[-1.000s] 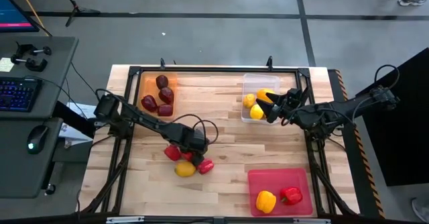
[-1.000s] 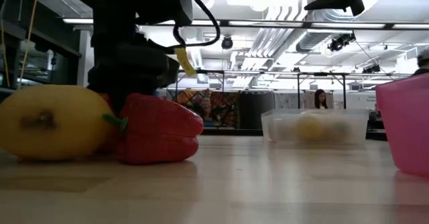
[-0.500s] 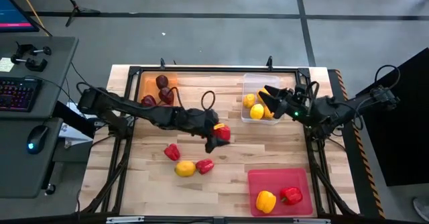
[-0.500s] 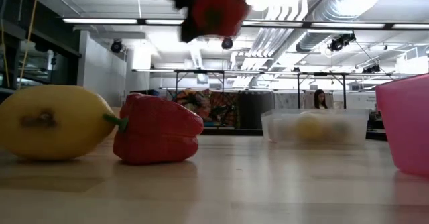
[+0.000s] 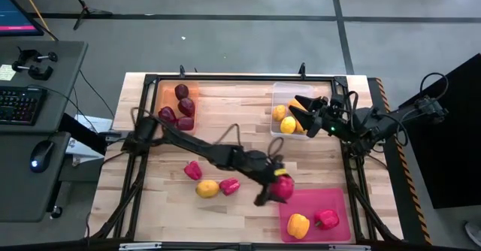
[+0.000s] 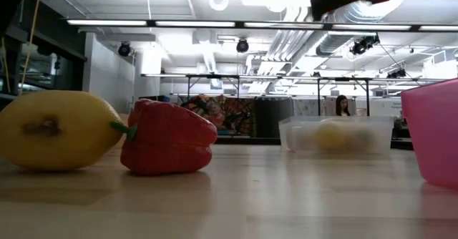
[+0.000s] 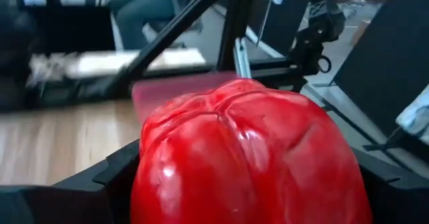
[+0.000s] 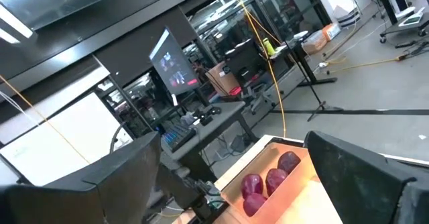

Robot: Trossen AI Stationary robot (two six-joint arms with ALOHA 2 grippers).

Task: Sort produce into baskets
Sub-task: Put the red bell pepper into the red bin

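1. The left gripper (image 5: 275, 189) clamps a red pepper (image 5: 282, 189) at the pink basket's (image 5: 334, 203) far-left rim.
2. That basket holds 2 peppers.
3. The right gripper (image 5: 298, 112), fingers spread wide, hangs over the clear basket (image 5: 279, 91).
4. 3 pieces (image 5: 208, 181) lie on open table (image 5: 248, 116).
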